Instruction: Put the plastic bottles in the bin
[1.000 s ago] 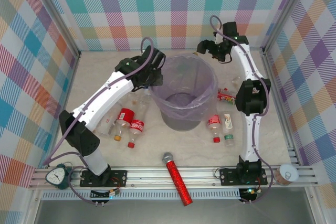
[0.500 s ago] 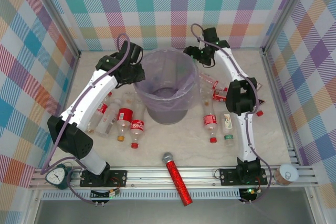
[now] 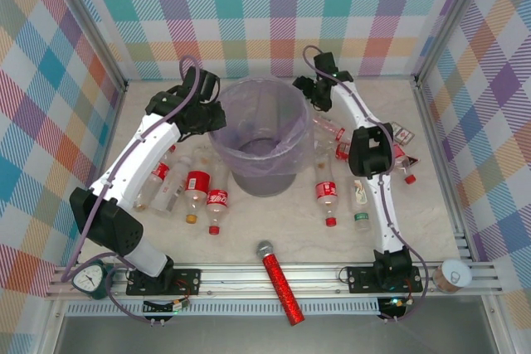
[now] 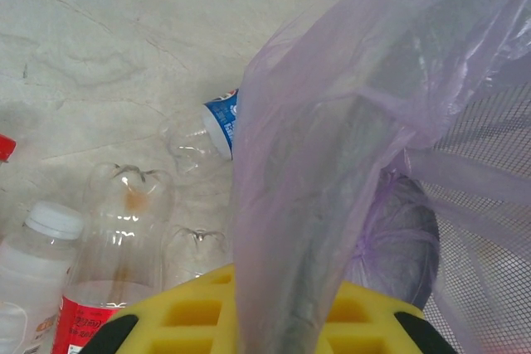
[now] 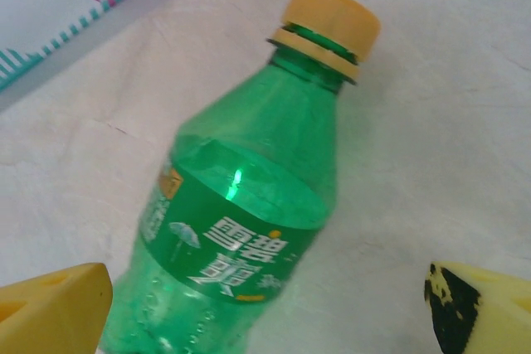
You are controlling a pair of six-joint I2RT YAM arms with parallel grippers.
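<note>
**Student:** What surface and enclosure does the overhead view show?

**Instructor:** It shows a pale, marbled tabletop [image 3: 274, 225]. Walls [image 3: 274, 6] of pastel plaid cloth close it on the far, left and right sides. An aluminium rail [image 3: 249, 271] runs along the near edge and carries both arm bases.

**Student:** Where does the bin stand?

**Instructor:** The bin [image 3: 265, 181] is grey with a translucent lavender lining. It stands upright at the far middle of the table, between the two arms.

**Student:** And the plastic bottles?

**Instructor:** The plastic bottles [image 3: 216, 203] lie on their sides on the tabletop in two loose groups. One group is near-left of the bin, partly beneath the left arm. The other is to the bin's right, around the right arm. Most are clear with red labels. A green bottle [image 5: 241, 230] with an orange cap lies on the bare surface in the right wrist view. A red glittery microphone [image 3: 280, 283] lies at the near middle, across the rail.

**Student:** How do the grippers stand?

**Instructor:** The left gripper [image 3: 209, 113] is at the bin's left rim, closed on a fold of the lining. In the left wrist view the fold runs down between the yellow fingers [image 4: 199, 312]. The right gripper [image 3: 317, 95] is just beyond the bin's far-right rim with its jaws wide apart. The green bottle lies on the table between the fingertips [image 5: 50, 308], ungripped.
</note>
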